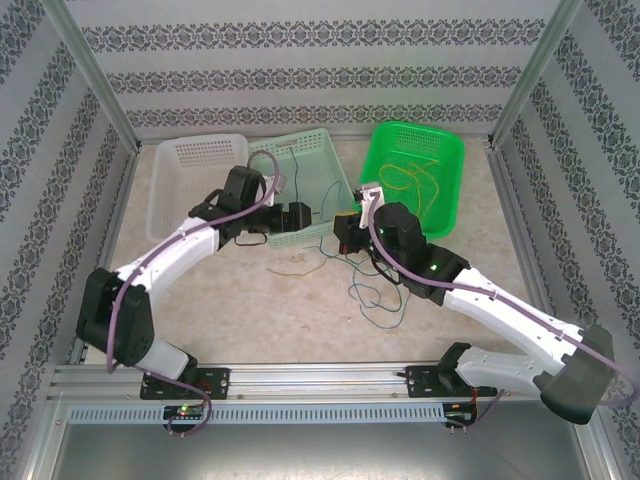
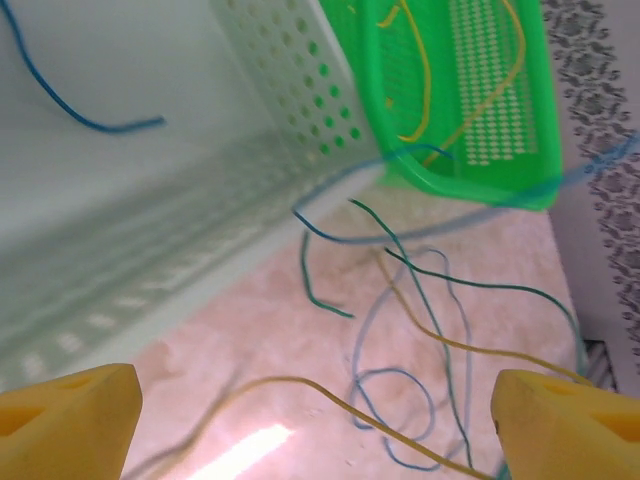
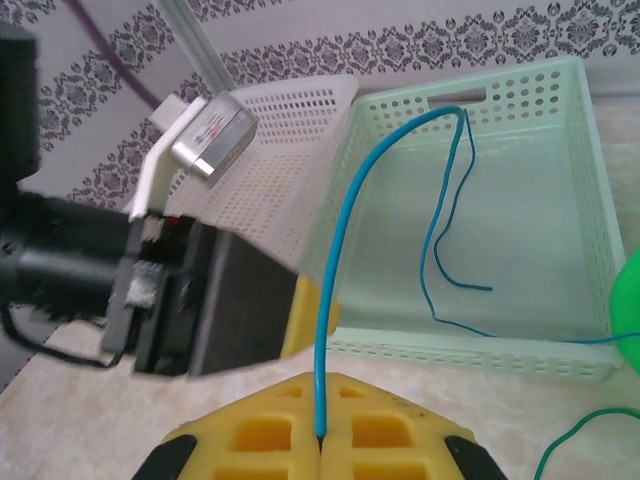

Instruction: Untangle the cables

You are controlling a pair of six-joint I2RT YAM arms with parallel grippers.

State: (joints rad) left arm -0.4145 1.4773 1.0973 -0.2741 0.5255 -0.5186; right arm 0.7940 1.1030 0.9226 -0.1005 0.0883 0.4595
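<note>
Top external view: pale beige, marbled tabletop [image 1: 250, 310], enclosed on three sides by walls [image 1: 300, 60] papered in grey floral bands. Bare metal posts [image 1: 95, 75] at the far corners and a slotted metal rail [image 1: 320, 385] along the near edge. Ranged along the far side, left to right: white basket [image 1: 190, 170], pale green basket [image 1: 318, 165], bright green basket [image 1: 455, 150]. Loose cables [image 1: 375, 290] in blue, dark green and yellow lying tangled on the tabletop near the middle; further yellow strands inside the bright green basket.

Right wrist view: right gripper [image 3: 320, 440] clenched on a blue cable [image 3: 340, 250], arching up and over into the pale green basket.

Left wrist view: left gripper [image 2: 318, 410] spread wide above the tangle, apparently grasping nothing; contact with the yellow strand below not determinable owing to blur.
</note>
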